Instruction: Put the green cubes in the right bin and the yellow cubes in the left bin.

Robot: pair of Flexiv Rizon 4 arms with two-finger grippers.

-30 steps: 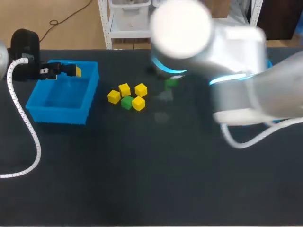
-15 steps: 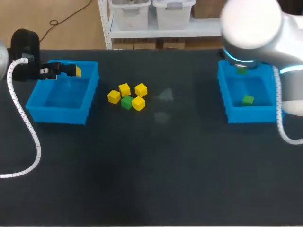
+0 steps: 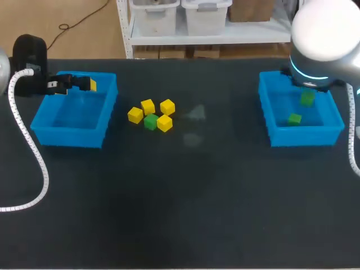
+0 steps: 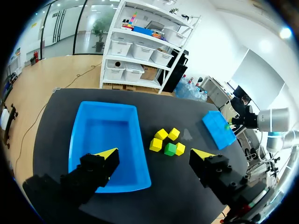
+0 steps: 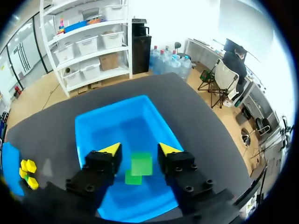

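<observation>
R gripper [image 5: 138,148] spread over right bin [image 5: 117,123], green cube [image 5: 141,163] between fingers, touching neither; second green cube [image 5: 132,178] on bin floor. L gripper [image 4: 153,152] spread above left bin [image 4: 103,135]. Yellow cubes [image 3: 148,106] + third green cube [image 3: 150,121] clustered mid tabletop [image 3: 180,197].

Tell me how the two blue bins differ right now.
The left bin shows no cubes inside; the right bin has a green cube on its floor. The left gripper by the left bin is bare; the right gripper over the right bin has a second green cube between its open fingers. Both bins are blue.
</observation>
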